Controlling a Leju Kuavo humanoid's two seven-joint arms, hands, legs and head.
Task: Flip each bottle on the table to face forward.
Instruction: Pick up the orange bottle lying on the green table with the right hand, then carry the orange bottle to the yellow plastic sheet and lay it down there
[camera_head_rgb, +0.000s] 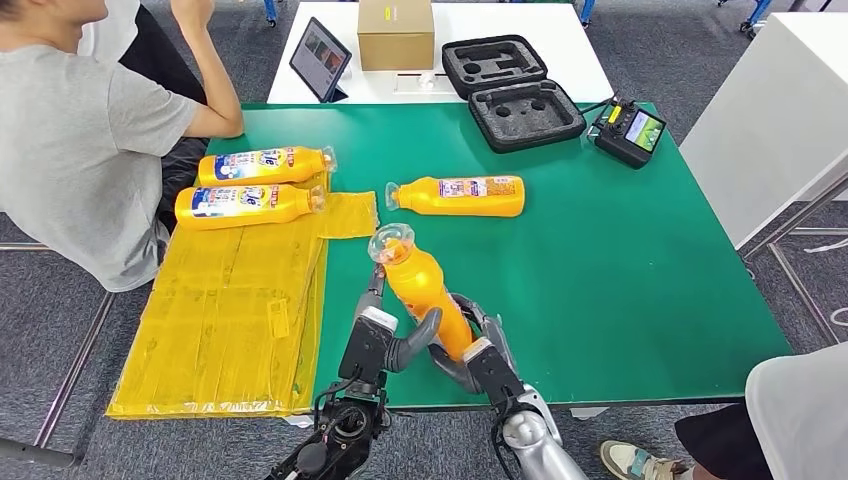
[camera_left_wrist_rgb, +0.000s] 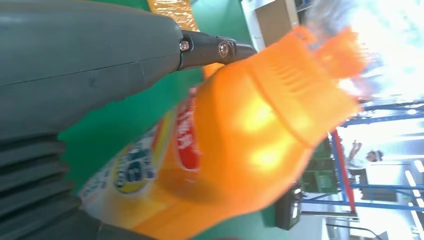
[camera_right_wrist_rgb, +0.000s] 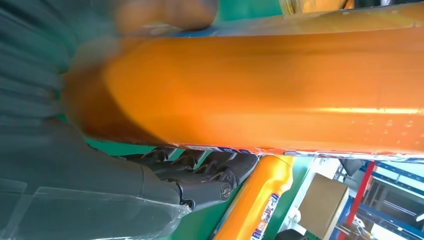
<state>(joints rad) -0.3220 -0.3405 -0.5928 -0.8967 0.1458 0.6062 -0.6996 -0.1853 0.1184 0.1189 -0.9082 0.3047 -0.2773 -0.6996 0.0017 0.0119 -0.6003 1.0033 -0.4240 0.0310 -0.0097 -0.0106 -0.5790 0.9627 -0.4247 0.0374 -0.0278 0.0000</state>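
Orange bottle (camera_head_rgb: 425, 290), plain back up

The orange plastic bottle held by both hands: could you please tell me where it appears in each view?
Head view: orange plastic bottle, low centre, tilted, cap away from the robot.
Left wrist view: its shoulder and cap, centre right.
Right wrist view: its blurred body across the upper half.
Shared landmark: green table.

Grey carpet floor (camera_head_rgb: 60, 330), green table (camera_head_rgb: 640, 260) — white tables (camera_head_rgb: 560, 40) behind
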